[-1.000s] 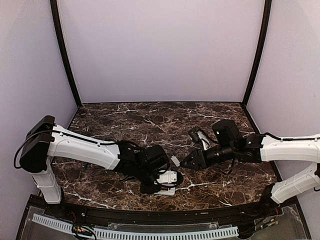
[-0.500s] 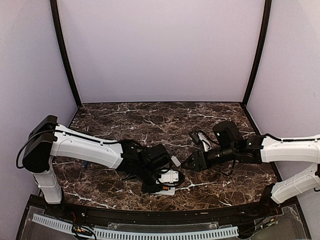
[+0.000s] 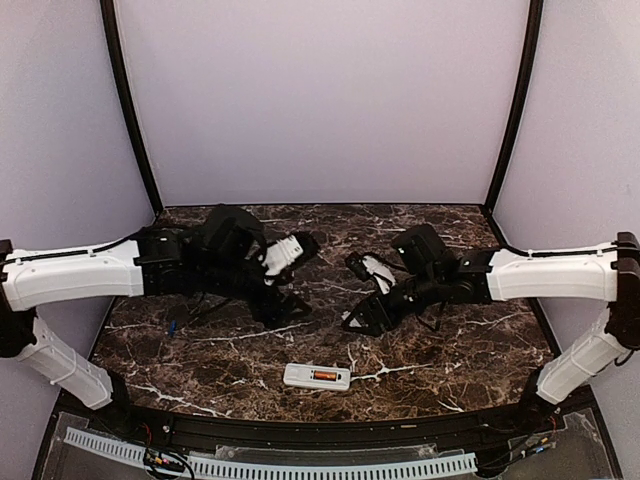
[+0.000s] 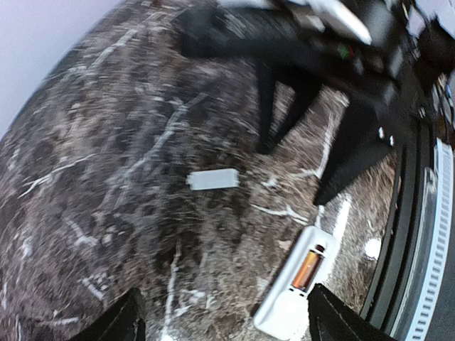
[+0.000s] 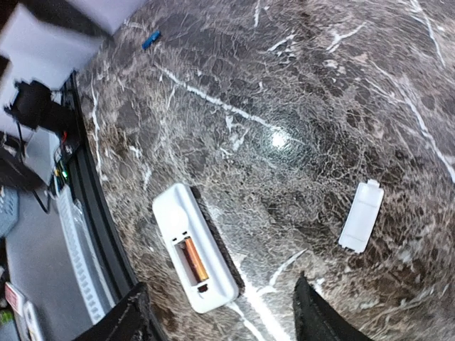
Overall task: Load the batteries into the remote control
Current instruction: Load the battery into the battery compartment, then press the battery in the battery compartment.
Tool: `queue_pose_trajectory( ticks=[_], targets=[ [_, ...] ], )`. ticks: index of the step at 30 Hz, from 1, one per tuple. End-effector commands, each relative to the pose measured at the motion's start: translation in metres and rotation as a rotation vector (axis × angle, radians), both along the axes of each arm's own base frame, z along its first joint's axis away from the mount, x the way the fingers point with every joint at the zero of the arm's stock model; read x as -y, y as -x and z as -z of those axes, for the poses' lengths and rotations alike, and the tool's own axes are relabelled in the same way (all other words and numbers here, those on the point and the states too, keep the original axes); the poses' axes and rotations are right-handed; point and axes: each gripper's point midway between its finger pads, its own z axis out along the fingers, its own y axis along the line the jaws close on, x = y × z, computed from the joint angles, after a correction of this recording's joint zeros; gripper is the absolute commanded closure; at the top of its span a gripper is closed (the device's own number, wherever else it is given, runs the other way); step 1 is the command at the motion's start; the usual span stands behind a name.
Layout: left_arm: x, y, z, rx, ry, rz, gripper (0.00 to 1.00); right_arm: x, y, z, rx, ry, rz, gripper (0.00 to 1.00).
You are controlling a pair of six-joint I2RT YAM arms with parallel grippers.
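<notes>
The white remote control [image 3: 300,376] lies back side up near the table's front edge, seen also in the left wrist view [image 4: 284,307] and the right wrist view [image 5: 174,213]. An orange-red battery [image 5: 192,259] [image 4: 307,268] sits in one slot of its open recess; the other slot is bare. A blue battery [image 5: 150,39] lies far off at the left. My left gripper [image 3: 283,303] [image 4: 227,328] hovers open and empty above the table, back-left of the remote. My right gripper [image 3: 358,322] [image 5: 224,321] is open too, holding nothing, back-right of the remote.
A small loose white cover piece [image 4: 212,179] [image 5: 361,215] lies flat on the dark marble table [image 3: 450,350], under the right gripper's fingers [image 4: 355,153]. The black raised front rim [image 3: 330,425] runs just in front of the remote.
My left gripper opened, let go of the remote and pulled up and back to the left. The remote now lies alone. My right gripper opened wider and shifted slightly left.
</notes>
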Motion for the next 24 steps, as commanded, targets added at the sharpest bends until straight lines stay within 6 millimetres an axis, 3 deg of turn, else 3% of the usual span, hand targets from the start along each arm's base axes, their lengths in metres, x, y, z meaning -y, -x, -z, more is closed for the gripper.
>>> queue_pose_trajectory(
  ticks=[1, 5, 9, 13, 18, 24],
  targets=[
    [-0.068, -0.047, -0.037, -0.071, 0.230, -0.496, 0.17, -0.024, 0.013, 0.019, 0.095, 0.112, -0.206, 0.31],
    [-0.155, -0.072, -0.030, -0.102, 0.285, -0.931, 0.10, -0.040, 0.026, 0.047, 0.156, 0.265, -0.362, 0.31],
    [-0.199, -0.069, -0.028, -0.073, 0.334, -1.072, 0.09, -0.044, 0.033, 0.069, 0.151, 0.370, -0.452, 0.37],
    [-0.212, -0.067, -0.025, -0.049, 0.337, -1.095, 0.09, -0.053, 0.043, 0.079, 0.139, 0.377, -0.521, 0.41],
    [-0.213, -0.069, -0.022, -0.033, 0.312, -1.083, 0.09, -0.057, 0.039, 0.093, 0.136, 0.418, -0.524, 0.50],
    [-0.214, -0.072, -0.024, -0.011, 0.306, -1.073, 0.09, -0.059, 0.042, 0.096, 0.133, 0.408, -0.555, 0.51]
  ],
)
